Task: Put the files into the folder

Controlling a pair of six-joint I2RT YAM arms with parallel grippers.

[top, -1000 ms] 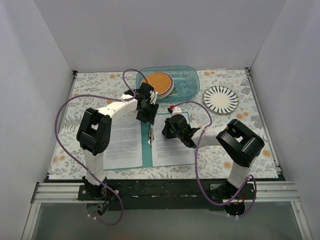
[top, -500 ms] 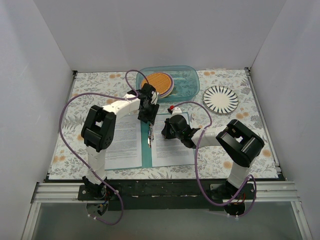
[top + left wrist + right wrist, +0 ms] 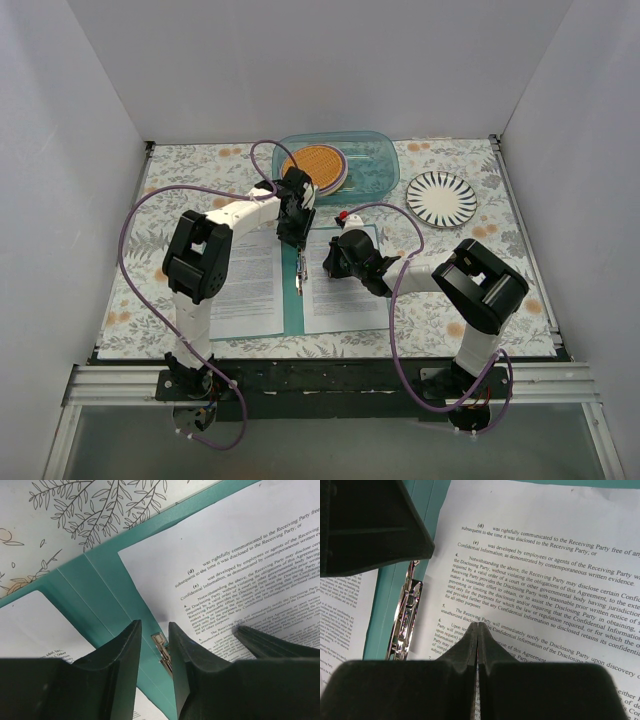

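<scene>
The folder (image 3: 100, 585) lies open, with the files (image 3: 560, 555) inside at 3 and 9 o'clock of its clip (image 3: 405, 615). The left gripper (image 3: 155, 627) is spread a little over the clip. The right gripper (image 3: 478, 626), pressed together, touches the files at 3 o'clock. Clipping and closing seem left to do.

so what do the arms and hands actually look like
The left arm and right arm have white tubular links joined by chunky black joint housings, with a thin purple cable looping alongside each. The left hand and right hand are matte black with two wedge-shaped fingers. No markings show.
</scene>
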